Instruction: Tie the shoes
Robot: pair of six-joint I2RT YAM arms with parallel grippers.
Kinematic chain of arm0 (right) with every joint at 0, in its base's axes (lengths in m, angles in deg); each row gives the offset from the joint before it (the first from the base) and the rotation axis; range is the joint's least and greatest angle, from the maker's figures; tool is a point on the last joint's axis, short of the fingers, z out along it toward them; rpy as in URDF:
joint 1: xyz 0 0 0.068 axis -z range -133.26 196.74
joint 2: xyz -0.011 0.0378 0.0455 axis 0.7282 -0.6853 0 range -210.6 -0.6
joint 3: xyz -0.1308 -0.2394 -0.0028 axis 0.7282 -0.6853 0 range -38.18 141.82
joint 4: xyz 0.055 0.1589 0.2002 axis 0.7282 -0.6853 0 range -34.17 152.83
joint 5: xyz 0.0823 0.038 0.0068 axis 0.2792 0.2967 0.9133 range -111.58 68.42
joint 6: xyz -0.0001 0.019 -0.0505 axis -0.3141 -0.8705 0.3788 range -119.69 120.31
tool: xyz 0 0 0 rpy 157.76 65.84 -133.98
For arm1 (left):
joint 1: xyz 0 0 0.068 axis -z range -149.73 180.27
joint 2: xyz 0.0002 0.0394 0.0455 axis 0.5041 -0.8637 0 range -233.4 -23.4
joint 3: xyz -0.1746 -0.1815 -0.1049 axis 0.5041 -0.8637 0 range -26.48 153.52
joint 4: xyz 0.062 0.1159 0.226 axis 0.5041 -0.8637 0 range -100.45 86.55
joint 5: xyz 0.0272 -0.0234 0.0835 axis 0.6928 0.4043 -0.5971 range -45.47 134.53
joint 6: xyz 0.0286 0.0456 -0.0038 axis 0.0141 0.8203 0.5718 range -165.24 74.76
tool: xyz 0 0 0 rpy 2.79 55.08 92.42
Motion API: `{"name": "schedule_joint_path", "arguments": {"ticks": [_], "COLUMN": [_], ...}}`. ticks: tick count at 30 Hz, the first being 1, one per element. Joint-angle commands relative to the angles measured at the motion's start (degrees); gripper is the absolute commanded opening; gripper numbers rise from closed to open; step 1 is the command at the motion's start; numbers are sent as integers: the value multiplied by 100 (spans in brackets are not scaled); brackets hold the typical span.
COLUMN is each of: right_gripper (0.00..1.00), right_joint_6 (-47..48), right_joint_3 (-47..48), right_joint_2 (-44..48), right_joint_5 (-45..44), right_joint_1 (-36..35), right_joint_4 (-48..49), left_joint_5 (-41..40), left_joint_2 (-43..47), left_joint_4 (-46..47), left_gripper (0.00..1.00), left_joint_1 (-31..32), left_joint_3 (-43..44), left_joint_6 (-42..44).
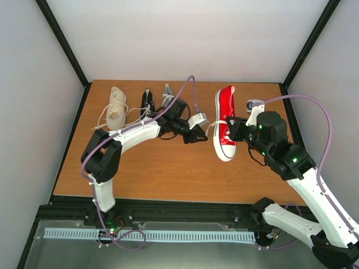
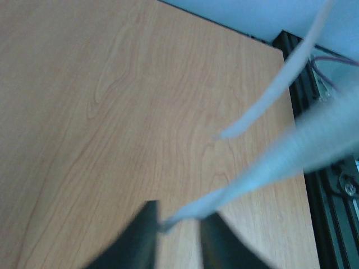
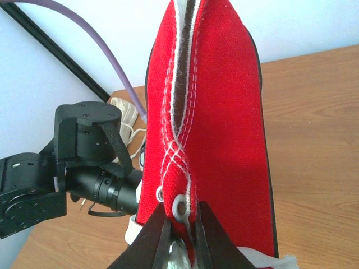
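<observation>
We see four small shoes, three of them on the wooden desk (image 1: 168, 168). The cream canvas high-top sneaker (image 1: 116, 107), the black canvas sneaker (image 1: 147, 100) and the grey canvas sneaker (image 1: 168, 92) stand side by side at the far left, their white laces trailing loose. The red canvas sneaker (image 1: 226, 120) is held up in the air apart from them, right of centre, with its white toe cap toward the arms.

The right pincer (image 3: 181, 210) is against the red canvas sneaker's side. In its wrist view we find its two fingers (image 3: 160, 235) drawn close together over the eyelet edge of the red canvas, with a metal eyelet just between the tips, so it is clamped on the shoe.

The left pincer (image 1: 197, 134) reaches across in front of the black and grey sneakers and sits just left of the red one. In its own view (badly blurred) a white lace (image 2: 235, 188) runs taut from the upper right down to the dark fingers (image 2: 146, 235) and ends against the inner face of one. A gap shows between the fingers, and we cannot tell whether they pinch the lace.
</observation>
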Motion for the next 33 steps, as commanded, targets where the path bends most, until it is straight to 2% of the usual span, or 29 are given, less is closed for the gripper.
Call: {"name": "schedule_joint_path", "arguments": {"ticks": [1, 7, 10, 13, 18, 23, 27, 28, 29, 32, 33], "right_gripper": [3, 3, 3, 3, 3, 3, 3, 5, 11, 49, 57], "right_joint_6": [9, -239, -554, -852, -1105, -1505, -1494, -1455, -1371, -1054, -989], "right_joint_3": [153, -651, -1420, -1977, -1893, -1551, -1120, -998, -894, -630, -582], "right_joint_2": [146, -19, -333, -877, -1843, -3044, -3903, -4059, -4168, -4240, -4182], "right_joint_5": [-497, -1451, -1550, -1896, -2562, -2874, -2634, -2556, -2453, -2188, -2208], "right_joint_1": [-34, -34, -128, -553, -1173, -1704, -1791, -1796, -1800, -1801, -1801], "right_joint_4": [68, -45, 495, 1108, 1636, 2126, 2300, 2256, 2198, 1781, 1532], "left_joint_5": [297, -1097, -1555, -2332, -3419, -3855, -3959, -3960, -3960, -3997, -4009], "left_joint_2": [402, 1538, 2125, 2660, 2816, 3075, 3146, 3146, 3150, 3238, 3287], "left_joint_4": [-758, -1719, -2019, -2118, -2555, -2449, -2379, -2390, -2405, -2425, -2437], "left_gripper": [1, 1, 1, 1, 1, 1, 1, 1, 1, 1, 1], "left_joint_1": [-11, -188, -237, -253, -313, -503, -653, -659, -667, -683, -692], "left_joint_3": [149, -375, -731, -1146, -1352, -1604, -1631, -1652, -1671, -1781, -1800], "left_joint_6": [614, 1014, 1264, 1410, 1464, 1468, 1424, 1412, 1399, 1419, 1437]}}
